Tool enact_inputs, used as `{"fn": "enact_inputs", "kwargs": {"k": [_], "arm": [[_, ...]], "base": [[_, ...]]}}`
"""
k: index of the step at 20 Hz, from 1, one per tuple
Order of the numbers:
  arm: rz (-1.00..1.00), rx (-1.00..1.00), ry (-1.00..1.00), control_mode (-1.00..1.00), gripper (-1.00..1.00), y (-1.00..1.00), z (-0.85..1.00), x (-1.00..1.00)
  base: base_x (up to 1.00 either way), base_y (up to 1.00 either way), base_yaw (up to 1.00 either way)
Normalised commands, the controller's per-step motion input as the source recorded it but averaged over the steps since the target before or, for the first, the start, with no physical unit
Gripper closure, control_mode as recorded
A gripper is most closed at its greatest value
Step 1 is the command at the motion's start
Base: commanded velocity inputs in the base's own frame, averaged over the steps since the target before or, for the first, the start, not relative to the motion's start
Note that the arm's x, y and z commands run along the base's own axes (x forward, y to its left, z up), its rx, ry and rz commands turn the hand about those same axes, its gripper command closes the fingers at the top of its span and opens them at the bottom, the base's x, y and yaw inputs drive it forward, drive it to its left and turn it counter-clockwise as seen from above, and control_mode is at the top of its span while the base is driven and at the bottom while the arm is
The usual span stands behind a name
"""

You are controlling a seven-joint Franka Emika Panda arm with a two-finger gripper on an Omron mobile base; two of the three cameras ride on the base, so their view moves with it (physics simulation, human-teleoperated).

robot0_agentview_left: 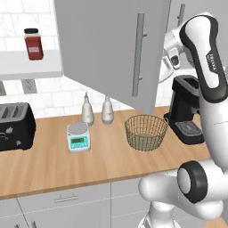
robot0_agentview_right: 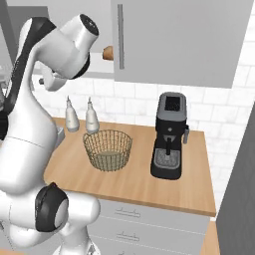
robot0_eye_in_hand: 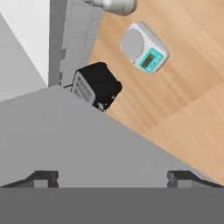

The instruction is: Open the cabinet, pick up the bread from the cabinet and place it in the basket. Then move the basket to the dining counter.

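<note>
The cabinet's left door (robot0_agentview_left: 102, 49) stands swung open toward me, its long bar handle (robot0_agentview_left: 139, 53) facing out. The right door (robot0_agentview_right: 174, 40) is closed. The bread (robot0_agentview_right: 108, 52), a golden-brown roll, peeks out on the shelf just left of that closed door's edge. The wire basket (robot0_agentview_left: 146, 131) (robot0_agentview_right: 107, 149) sits empty on the wood worktop below. My hand (robot0_agentview_left: 171, 55) is up behind the open door's right edge. My gripper (robot0_eye_in_hand: 113, 179) is open, fingertips wide apart with nothing between them, over the door's grey surface. The dining counter is out of view.
A black coffee machine (robot0_agentview_left: 187, 107) (robot0_agentview_right: 169, 134) stands right of the basket. Two white bottles (robot0_agentview_left: 87, 109), a small scale (robot0_agentview_left: 79, 137) (robot0_eye_in_hand: 144, 48) and a black toaster (robot0_agentview_left: 15, 127) (robot0_eye_in_hand: 96, 85) sit to the left. A spice jar (robot0_agentview_left: 33, 43) stands on a wall shelf.
</note>
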Motion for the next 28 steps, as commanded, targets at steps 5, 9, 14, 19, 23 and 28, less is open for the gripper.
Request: {"fn": "enact_inputs", "kwargs": {"k": [5, 9, 14, 19, 23, 28], "arm": [[0.25, 0.33, 0.16, -1.00, -1.00, 0.86, 0.00, -0.01], [0.24, 0.31, 0.10, -1.00, -1.00, 0.90, -0.07, -0.38], [0.03, 0.06, -0.07, -1.00, -1.00, 1.00, -0.01, -0.39], [-0.23, -0.05, -0.19, -1.00, -1.00, 0.92, 0.00, 0.17], [-0.09, -0.08, -0.07, -1.00, -1.00, -0.78, 0.04, -0.02], [0.00, -0.19, -0.23, -1.00, -1.00, -1.00, 0.00, -0.04]], "base": [[0.00, 0.00, 0.00], [0.00, 0.00, 0.00], [0.00, 0.00, 0.00], [0.00, 0.00, 0.00], [0.00, 0.00, 0.00], [0.00, 0.00, 0.00]]}}
